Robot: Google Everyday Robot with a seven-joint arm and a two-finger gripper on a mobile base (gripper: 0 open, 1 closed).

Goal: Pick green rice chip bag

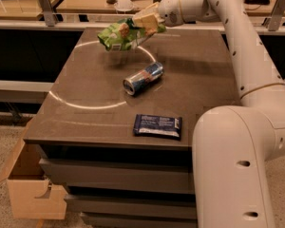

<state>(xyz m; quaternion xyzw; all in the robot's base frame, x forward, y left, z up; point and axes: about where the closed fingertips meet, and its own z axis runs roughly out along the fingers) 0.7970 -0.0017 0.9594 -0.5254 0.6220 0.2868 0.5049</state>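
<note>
One hand (145, 22) above far part of worktop (85, 118), beyond can (143, 78), clenched on right end of green bag (116, 34). Bag held clear of worktop, crumpled, shadow beneath it, beyond and slightly left of can. Can on its side mid-worktop. Dark blue wrapper (157, 126) flat, nearer than can, by front edge. Cardboard box (28, 184) on floor, lower left of can.

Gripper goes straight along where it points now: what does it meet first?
Only the green rice chip bag in its fingers. Beyond, the gripper points toward picture left above the table; way looks free, depth unclear.
</note>
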